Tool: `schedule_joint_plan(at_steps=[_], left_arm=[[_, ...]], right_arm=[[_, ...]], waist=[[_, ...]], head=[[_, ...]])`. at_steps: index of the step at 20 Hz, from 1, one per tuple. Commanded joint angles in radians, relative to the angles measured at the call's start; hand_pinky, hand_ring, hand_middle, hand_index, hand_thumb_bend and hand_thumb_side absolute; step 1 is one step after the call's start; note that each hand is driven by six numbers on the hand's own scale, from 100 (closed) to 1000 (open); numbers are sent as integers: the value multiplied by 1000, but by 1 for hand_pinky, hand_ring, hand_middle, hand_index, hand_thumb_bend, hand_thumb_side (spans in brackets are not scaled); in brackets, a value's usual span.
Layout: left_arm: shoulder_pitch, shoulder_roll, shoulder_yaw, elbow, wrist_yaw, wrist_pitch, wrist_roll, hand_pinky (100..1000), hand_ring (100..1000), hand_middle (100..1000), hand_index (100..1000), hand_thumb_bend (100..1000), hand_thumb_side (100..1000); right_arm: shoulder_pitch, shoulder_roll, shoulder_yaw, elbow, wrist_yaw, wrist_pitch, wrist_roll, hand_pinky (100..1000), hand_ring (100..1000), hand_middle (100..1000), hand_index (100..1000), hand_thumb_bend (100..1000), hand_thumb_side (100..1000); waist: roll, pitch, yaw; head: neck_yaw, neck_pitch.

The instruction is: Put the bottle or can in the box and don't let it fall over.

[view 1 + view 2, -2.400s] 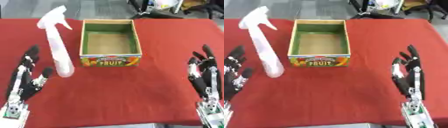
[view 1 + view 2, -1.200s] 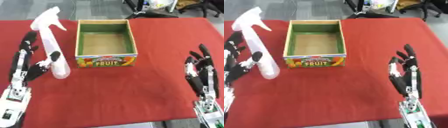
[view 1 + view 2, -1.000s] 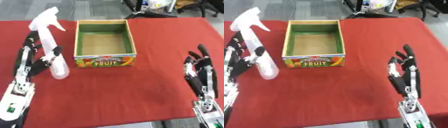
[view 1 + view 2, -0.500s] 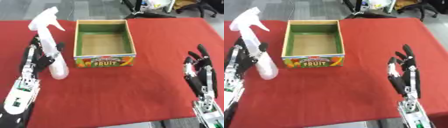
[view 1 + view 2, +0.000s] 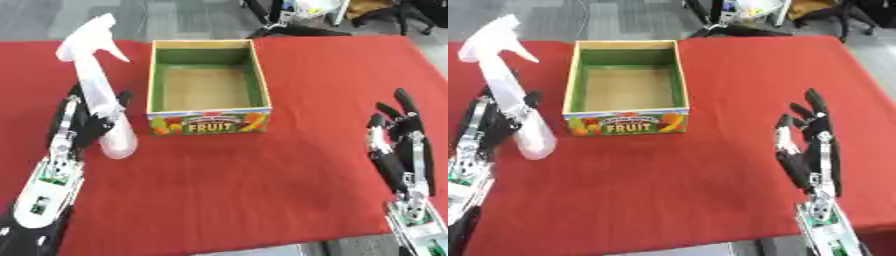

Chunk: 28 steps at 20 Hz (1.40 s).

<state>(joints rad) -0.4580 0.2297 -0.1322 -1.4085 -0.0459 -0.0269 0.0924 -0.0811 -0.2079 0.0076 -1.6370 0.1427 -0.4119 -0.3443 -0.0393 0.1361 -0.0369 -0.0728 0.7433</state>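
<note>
Left hand [image 5: 80, 125] had closed in, fingers now curling round upright spray bottle [image 5: 101, 107]; lift into box [image 5: 206, 90] pending; right hand [image 5: 402, 147] open, idle.

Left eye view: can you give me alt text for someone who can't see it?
The left robot hand wraps a white spray bottle standing upright on the red table, just left of an empty open fruit box. The right robot hand rests open at lower right.

both hands are black with slim, segmented fingers and silver strips running along them. the left hand [image 5: 77, 127] joins a pale wrist plate with small green marks. the right hand [image 5: 404, 150] ends in a similar light wrist block with a green spot.
</note>
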Motion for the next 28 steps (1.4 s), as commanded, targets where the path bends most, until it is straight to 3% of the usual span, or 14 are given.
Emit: schedule_joint_plan(at_steps=[1,4,7,9,13,15,23,28], left_arm=[[-14,8,2,-9,-2,1,-13,712,1000,788,862,524,425],[-14,10,2,-8,-8,1,-24,650,1000,701,819,402,294],[-14,11,1,-6,-16,-1,-36,563,1000,593,769,214,112],[-13,13,-1,-6,-18,-2,-42,501,989,527,732,100,100],[-15,17,0,-9,-16,-9,-33,401,907,426,660,100,107],[-18,20,0,-12,-12,-13,-21,336,844,356,598,100,173],[-83,71,-4,-112,-6,-6,7,302,767,325,564,100,205],[-211,117,-22,-143,41,16,-1,310,747,331,568,100,188]], right_arm=[[-7,-18,-2,-15,-5,-2,2,788,863,1000,959,100,470],[-7,-18,-2,-15,-6,-2,2,788,863,1000,958,100,470],[-7,-18,-2,-15,-7,-2,2,788,863,1000,958,100,470],[-7,-18,-2,-15,-7,-3,3,788,863,1000,959,100,470],[-7,-18,-2,-15,-7,-3,2,789,863,1000,959,100,470],[-7,-18,-2,-14,-7,-3,2,789,863,1000,959,100,470],[-6,-18,-2,-13,-8,-4,3,789,863,1000,960,100,470],[-8,-17,6,-10,-11,-5,8,789,864,1000,960,100,470]], waist=[[1,-18,-2],[1,-18,-1],[1,-18,-2],[1,-17,-3],[1,-18,-4],[2,-18,-5],[4,-20,-13],[4,-18,-29]], head=[[-3,-13],[-3,-13],[-3,-13],[-3,-12],[-3,-12],[-3,-12],[-4,-11],[0,-14]])
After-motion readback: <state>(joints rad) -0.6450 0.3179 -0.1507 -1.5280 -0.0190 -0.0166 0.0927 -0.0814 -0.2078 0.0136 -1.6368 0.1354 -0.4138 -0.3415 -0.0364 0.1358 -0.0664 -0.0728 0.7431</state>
